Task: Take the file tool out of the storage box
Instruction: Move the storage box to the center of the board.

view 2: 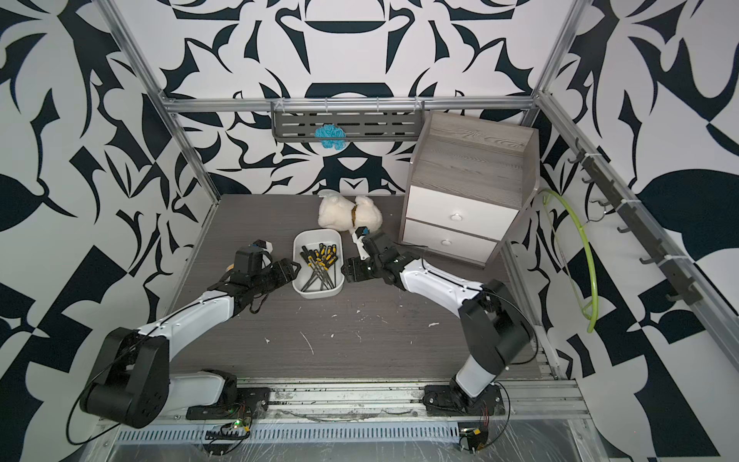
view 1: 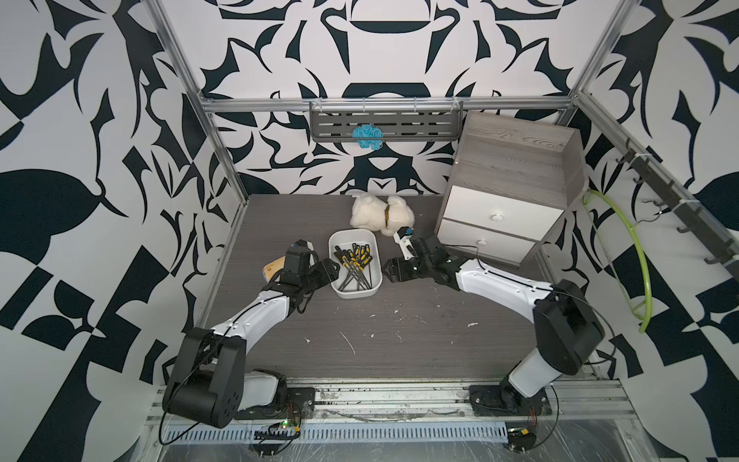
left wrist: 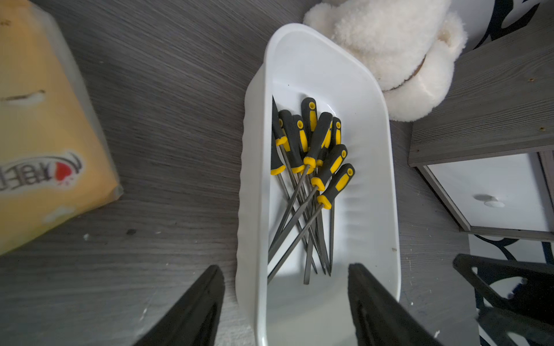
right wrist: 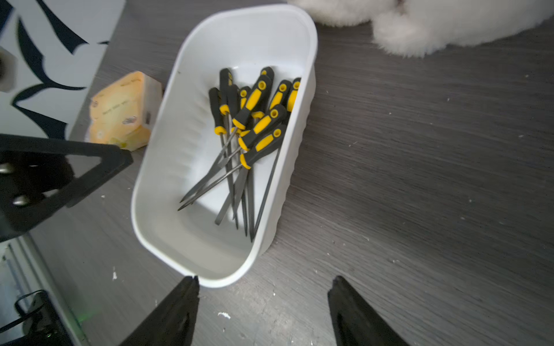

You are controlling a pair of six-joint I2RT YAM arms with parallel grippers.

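Note:
The storage box [view 1: 354,295] is a shallow white tub at the middle of the table, also in the other top view [view 2: 318,294]. Inside it lie several file tools [view 1: 354,262] with black-and-yellow handles and thin grey blades, heaped and crossing [left wrist: 311,167] [right wrist: 254,125]. My left gripper [view 1: 331,273] [left wrist: 286,267] is open at the box's left side, one finger outside the wall [left wrist: 251,209] and one over the inside. My right gripper [view 1: 388,272] [right wrist: 265,279] is open over bare table by the box's right near corner, one fingertip close to the rim [right wrist: 209,283]. Neither holds anything.
A yellow tissue pack [view 1: 272,269] [left wrist: 45,134] lies left of the box, behind my left gripper. A white plush toy [view 1: 380,214] rests just behind the box. The grey cabinet with white drawers [view 1: 508,192] stands at the back right. A green hoop [view 1: 640,256] hangs against the right wall.

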